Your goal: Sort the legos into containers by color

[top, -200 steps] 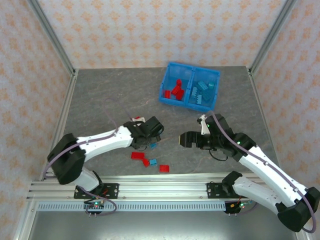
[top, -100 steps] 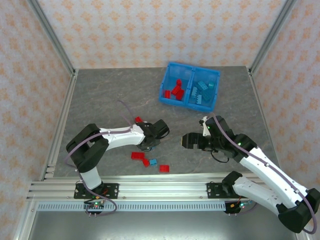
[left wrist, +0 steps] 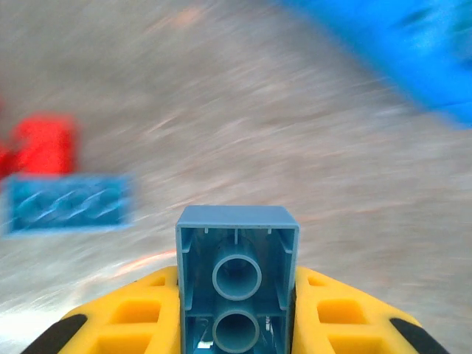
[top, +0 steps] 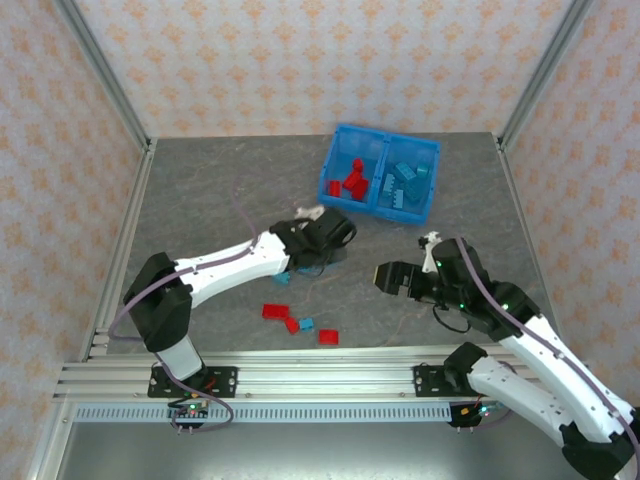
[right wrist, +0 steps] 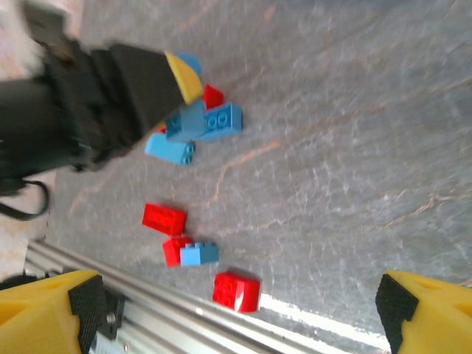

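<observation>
Grey table [top: 220, 190]: left gripper [top: 328, 238], clamped on a light blue brick [left wrist: 236, 284], has swung from the loose legos [top: 290, 318] toward the bin [top: 372, 206], drop likely next; right gripper [top: 384, 276] fingers apart, empty

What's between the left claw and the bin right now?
Nothing but bare table, as the top view shows. The left claw, shut on a blue brick, hangs short of the bin.
</observation>
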Available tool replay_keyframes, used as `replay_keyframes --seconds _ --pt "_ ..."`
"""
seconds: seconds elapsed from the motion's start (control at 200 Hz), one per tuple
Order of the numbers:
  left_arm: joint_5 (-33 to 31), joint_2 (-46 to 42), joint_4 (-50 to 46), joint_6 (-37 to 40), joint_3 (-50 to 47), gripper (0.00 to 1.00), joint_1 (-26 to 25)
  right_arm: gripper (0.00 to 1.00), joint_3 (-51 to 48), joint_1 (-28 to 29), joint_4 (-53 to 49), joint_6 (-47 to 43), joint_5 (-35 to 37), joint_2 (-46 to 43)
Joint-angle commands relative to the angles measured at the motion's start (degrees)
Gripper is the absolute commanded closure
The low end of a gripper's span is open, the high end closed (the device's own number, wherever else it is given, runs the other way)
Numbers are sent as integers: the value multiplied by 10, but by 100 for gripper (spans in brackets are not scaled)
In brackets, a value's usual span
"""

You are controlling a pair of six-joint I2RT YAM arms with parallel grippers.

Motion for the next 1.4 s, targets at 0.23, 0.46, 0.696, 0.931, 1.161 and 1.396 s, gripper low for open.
replay_keyframes --seconds 0.23,0.46,0.696,0.931,1.161,1.396 --pt "-102 289 45 239 400 76 -4 4 15 2 -56 51 150 -86" --pt "-159 523 95 390 708 73 -3 3 17 2 -78 43 160 -91" --pt "-156 585 165 390 757 46 18 3 12 3 -86 43 161 -101" --pt "-94 501 104 379 736 43 9 3 8 2 -85 45 163 -102" --pt "-8 161 298 410 297 40 -14 3 12 2 -117 38 167 -104" --pt "113 -172 242 552 -1 17 -24 7 -11 3 -63 3 60 -57"
